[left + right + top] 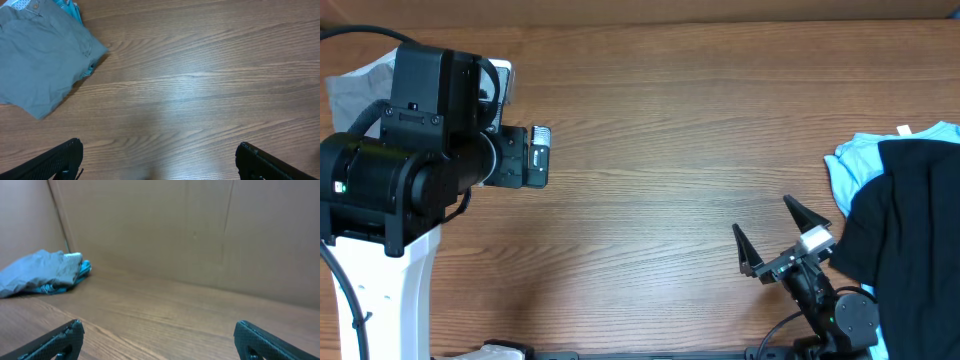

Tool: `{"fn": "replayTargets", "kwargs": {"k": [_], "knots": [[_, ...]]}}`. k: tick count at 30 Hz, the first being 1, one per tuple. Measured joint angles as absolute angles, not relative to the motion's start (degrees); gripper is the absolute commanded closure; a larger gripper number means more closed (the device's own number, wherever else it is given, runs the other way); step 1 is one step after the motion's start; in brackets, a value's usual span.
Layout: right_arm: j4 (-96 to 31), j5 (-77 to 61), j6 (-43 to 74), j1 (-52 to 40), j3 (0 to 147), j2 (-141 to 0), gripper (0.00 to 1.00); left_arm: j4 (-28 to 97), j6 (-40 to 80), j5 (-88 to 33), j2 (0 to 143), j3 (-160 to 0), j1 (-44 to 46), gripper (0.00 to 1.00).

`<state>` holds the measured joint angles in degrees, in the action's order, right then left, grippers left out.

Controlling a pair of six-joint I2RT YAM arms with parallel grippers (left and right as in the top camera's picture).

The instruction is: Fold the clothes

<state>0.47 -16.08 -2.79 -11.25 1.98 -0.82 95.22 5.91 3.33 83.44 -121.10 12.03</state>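
Note:
A folded grey garment (352, 88) lies at the far left of the table, partly under my left arm. In the left wrist view (42, 60) it sits at the upper left with a light blue piece under it. It also shows far off in the right wrist view (42, 272). A black garment (910, 230) lies over a light blue garment (855, 165) in a heap at the right edge. My left gripper (536, 156) (159, 150) is open and empty above bare wood. My right gripper (761, 213) (157, 330) is open and empty, left of the heap.
The wooden table (660, 120) stretches between the two arms. A brown cardboard wall (200, 230) stands behind the table. The left arm's white base (380, 300) stands at the front left.

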Motion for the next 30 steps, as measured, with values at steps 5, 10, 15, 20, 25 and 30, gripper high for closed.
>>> {"fn": "replayTargets", "kwargs": {"k": [5, 10, 15, 20, 25, 30], "knots": [[-0.1, -16.3, -2.2, -11.2, 1.0, -0.8, 0.00, 95.2, 5.9, 3.3, 83.4, -121.1, 12.0, 0.00], [-1.7, -16.3, -2.1, -11.2, 1.0, -0.8, 0.00, 95.2, 5.9, 3.3, 83.4, -121.1, 12.0, 0.00], [-3.3, -16.3, -1.9, -11.2, 1.0, -0.8, 0.00, 95.2, 5.9, 3.3, 83.4, -121.1, 12.0, 0.00], [-3.4, -16.3, -1.8, -11.2, 1.0, -0.8, 0.00, 95.2, 5.9, 3.3, 83.4, -121.1, 12.0, 0.00], [-3.4, -16.3, -1.7, -11.2, 1.0, -0.8, 0.00, 95.2, 5.9, 3.3, 83.4, -121.1, 12.0, 0.00], [-3.4, -16.3, -1.7, -11.2, 1.0, -0.8, 0.00, 95.2, 5.9, 3.3, 83.4, -121.1, 12.0, 0.00]]}}
